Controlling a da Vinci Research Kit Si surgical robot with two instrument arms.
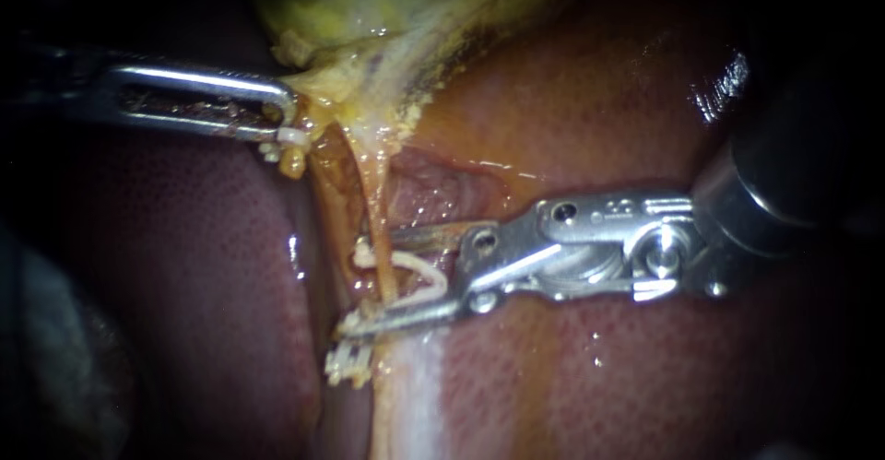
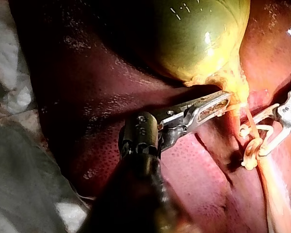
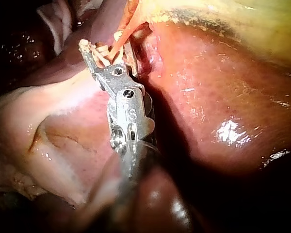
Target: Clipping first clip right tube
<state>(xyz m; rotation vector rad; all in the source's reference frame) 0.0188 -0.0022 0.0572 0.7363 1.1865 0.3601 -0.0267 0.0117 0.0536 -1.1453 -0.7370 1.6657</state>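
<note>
The clip is in place but not yet closed, so I judge the step to be about halfway. The right instrument (image 1: 359, 285) reaches across the liver (image 1: 645, 377) from its right side. Its jaws stand spread, one above and one below the right tube (image 1: 373, 206). Between them they carry a white clip (image 1: 419, 271), touching it from both sides. The clip's legs are still apart and loop around the tube, which passes through the gap. All three views show this straddle.

The tube hangs taut from the neck of the gallbladder (image 1: 369, 8) down towards the pale band of tissue on the liver. It is crossed by the clip near its lower end. The left instrument (image 1: 286, 114) comes in from the liver's left side. Its jaws are pressed together on the yellow tissue at the gallbladder's neck, holding it up and keeping the tube stretched.

What is left, as I judge it, is to squeeze the clip shut across the tube, then open the jaws and draw them clear.

By count there are two instruments, one gallbladder and one liver. Two strands descend from the neck, the clipped right tube and a darker left strand (image 1: 327, 179) just beside it. There is one clip I am sure of. A small white toothed piece (image 1: 346, 363) lies just past the lower jaw's tip, and I cannot tell whether it belongs to that clip.
</note>
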